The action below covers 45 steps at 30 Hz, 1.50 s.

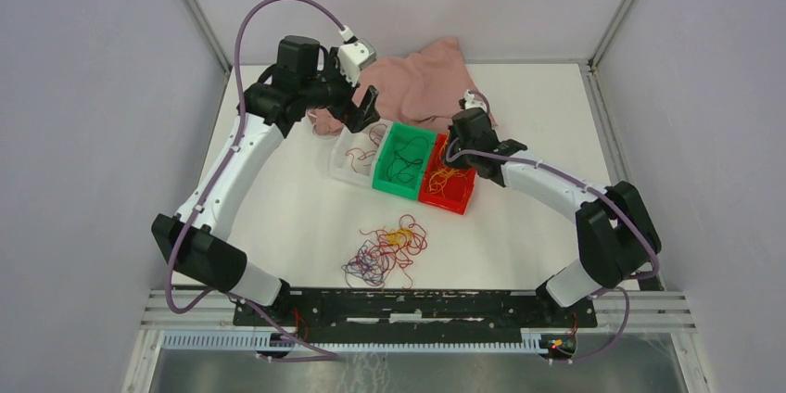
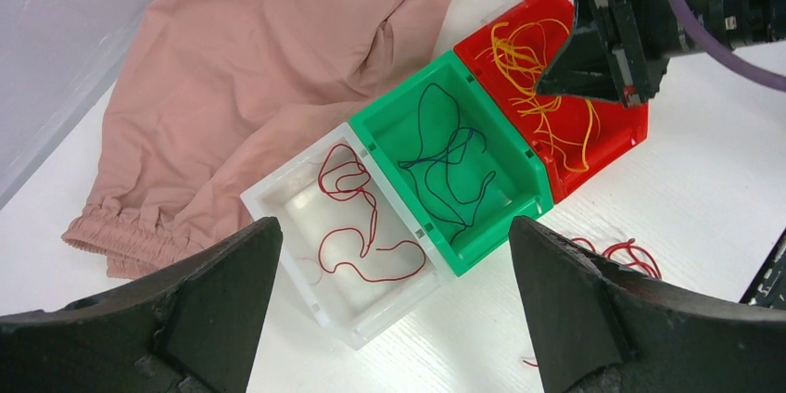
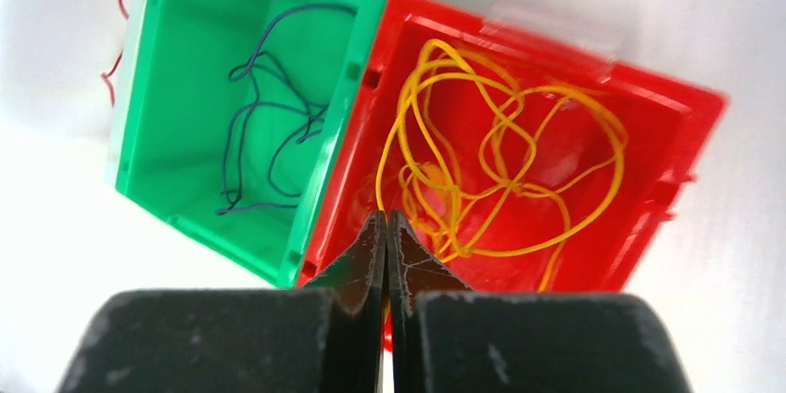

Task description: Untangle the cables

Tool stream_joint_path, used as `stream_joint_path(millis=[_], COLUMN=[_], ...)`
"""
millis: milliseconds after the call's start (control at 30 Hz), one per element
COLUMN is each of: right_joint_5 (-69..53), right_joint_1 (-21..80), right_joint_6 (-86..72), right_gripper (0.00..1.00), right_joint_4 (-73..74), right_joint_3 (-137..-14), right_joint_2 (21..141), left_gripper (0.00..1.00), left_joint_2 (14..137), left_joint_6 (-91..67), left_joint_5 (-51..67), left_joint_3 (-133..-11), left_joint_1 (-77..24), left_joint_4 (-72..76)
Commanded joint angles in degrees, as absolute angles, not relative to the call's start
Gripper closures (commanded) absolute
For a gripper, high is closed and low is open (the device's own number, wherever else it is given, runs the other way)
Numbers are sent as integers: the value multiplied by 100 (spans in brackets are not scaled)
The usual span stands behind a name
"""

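- The cables (image 1: pixel 389 249) loose on the table (image 1: pixel 306 217): red, orange-yellow and blue-purple, mixed; the table plain white.
- The green bin (image 3: pixel 185 59): bright green; its cables dark blue.
- The red bin (image 3: pixel 653 184): red; its cables yellow.
- The clear bin (image 2: pixel 287 203): translucent white; its cables red.
- The cloth (image 2: pixel 278 50): plain dusty pink.

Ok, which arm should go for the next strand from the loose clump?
Probably right: the right claw, though shut, hangs over the red bin, nearer the clump than the open left claw.
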State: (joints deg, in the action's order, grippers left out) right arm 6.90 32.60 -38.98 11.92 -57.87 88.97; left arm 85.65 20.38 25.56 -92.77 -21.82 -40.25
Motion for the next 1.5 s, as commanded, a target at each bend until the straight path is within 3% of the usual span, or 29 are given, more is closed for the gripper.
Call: stream_joint_path(millis=[0, 700, 1133, 1233, 1467], right_joint_5=[1242, 2480, 3204, 3214, 2714], right_joint_1=[3171, 3547, 3239, 3238, 3239], right_joint_6=[-3340, -2793, -2829, -2839, -2777], right_gripper=[100, 100, 100, 94, 64], right_joint_4=[1451, 1831, 1692, 1633, 1540], right_joint_3=[-6270, -7287, -7748, -7815, -7661], right_joint_2=[8887, 10818, 11281, 11218, 10431], left_gripper=[1, 1, 1, 1, 1], left_joint_2=[8427, 8169, 7864, 7832, 7850], left_joint_6=[2004, 2170, 2236, 2259, 2293], left_joint_5=[2632, 2755, 2978, 2980, 3034], left_joint_3=[-9528, -9248, -8912, -8894, -8900], left_joint_1=[-2140, -2058, -1814, -1775, -1705], left_joint_4=[-4053, -3782, -3477, -3455, -3485])
